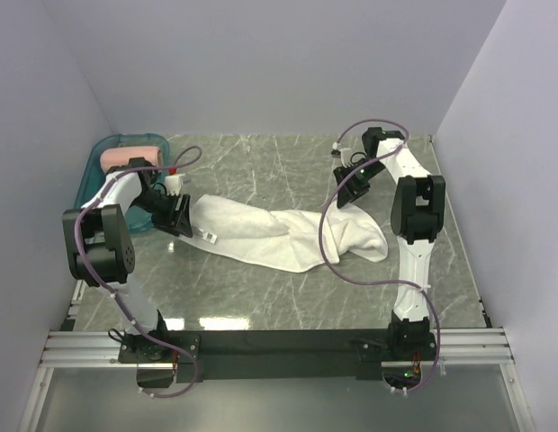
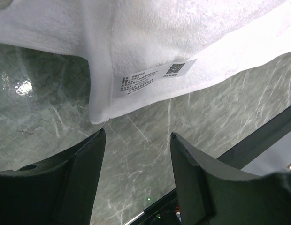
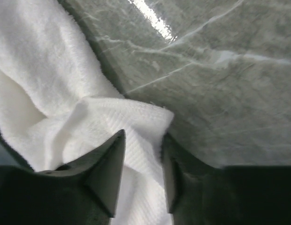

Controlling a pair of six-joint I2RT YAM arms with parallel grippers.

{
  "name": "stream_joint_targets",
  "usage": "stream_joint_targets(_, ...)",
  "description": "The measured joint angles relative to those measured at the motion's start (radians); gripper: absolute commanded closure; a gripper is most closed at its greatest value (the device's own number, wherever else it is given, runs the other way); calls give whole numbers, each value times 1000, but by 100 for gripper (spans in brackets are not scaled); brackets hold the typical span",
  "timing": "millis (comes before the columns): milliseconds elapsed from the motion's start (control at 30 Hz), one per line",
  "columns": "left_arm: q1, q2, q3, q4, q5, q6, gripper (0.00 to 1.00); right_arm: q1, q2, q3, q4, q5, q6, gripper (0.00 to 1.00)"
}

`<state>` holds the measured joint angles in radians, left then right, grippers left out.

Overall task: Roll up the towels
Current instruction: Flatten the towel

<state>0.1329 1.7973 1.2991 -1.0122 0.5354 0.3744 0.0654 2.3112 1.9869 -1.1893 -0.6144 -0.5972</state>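
Left claw [image 2: 136, 136]: released, its two dark fingers spread apart with nothing but bare worktop [image 2: 145, 178] between them. White towel [image 2: 159, 37]: its near corner lies just beyond the fingertips, close to them but apart from them, flat on the stone; a hemmed edge runs down to that corner. Label [image 2: 155, 75]: small printed tab with lines of text and a square code, sewn at the towel's edge just above the open gap of the left claw. Right claw [image 3: 143, 140]: closing on a fold of the white towel, the waffle-textured cloth filling the narrow gap between its fingers and touching both; more of the cloth bunches away to the left of the fingers in the right wrist view, and bare marbled stone lies to the right. Seen from overhead, the white towel stretches crumpled across the middle of the grey-green worktop between the two claws, the left claw at its left end and the right claw at the far edge of its bunched right end. Pink towel [image 1: 130, 156]: rolled, lying in the teal tray [image 1: 94, 171] at the far left corner, behind the left arm and well apart from both claws.
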Motion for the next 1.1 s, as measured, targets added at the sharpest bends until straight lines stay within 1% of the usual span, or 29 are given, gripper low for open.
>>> stream_joint_targets(33, 0, 0, 0, 0, -2, -2, 39, 0, 0, 0, -11, -7, -7, 67)
stream_joint_targets(67, 0, 0, 0, 1, -5, -4, 39, -2, 0, 0, -21, -14, -11, 78)
stream_joint_targets(100, 0, 0, 0, 2, -8, -6, 40, -3, 0, 0, -27, -20, -16, 84)
stream_joint_targets(167, 2, 0, 0, 6, -14, -16, 46, -8, -5, -3, -38, -33, -25, 100)
stream_joint_targets(267, 9, -1, -3, 9, -24, -20, 53, -23, -35, -23, -50, -43, -26, 100)
stream_joint_targets(367, 17, -11, -27, 29, -50, -14, 55, -53, -106, -60, -47, -43, -20, 100)
stream_joint_targets(400, 19, -19, -40, 36, -65, -13, 54, -69, -142, -77, -46, -44, -16, 100)
stream_joint_targets(533, 22, -49, -86, 72, -122, -18, 45, -141, -292, -119, -37, -48, -2, 100)
stream_joint_targets(567, 22, -51, -90, 80, -134, -22, 45, -159, -335, -134, -32, -47, 1, 100)
stream_joint_targets(633, 21, -51, -95, 104, -148, -30, 45, -187, -405, -164, -28, -42, 2, 100)
stream_joint_targets(733, 19, -45, -95, 130, -148, -47, 47, -192, -475, -225, -20, -40, 2, 100)
stream_joint_targets(900, 3, 15, -95, 153, -118, -74, 49, -181, -490, -305, -6, -33, 6, 100)
stream_joint_targets(967, -1, 37, -95, 155, -101, -82, 53, -181, -490, -320, -5, -28, 10, 100)
stream_joint_targets(1000, -2, 46, -95, 156, -93, -85, 58, -183, -490, -321, -3, -25, 13, 100)
stream_joint_targets(1033, -3, 54, -95, 157, -84, -91, 73, -185, -491, -321, 0, -25, 15, 100)
stream_joint_targets(1100, -4, 65, -94, 159, -69, -106, 85, -190, -497, -320, 4, -21, 20, 100)
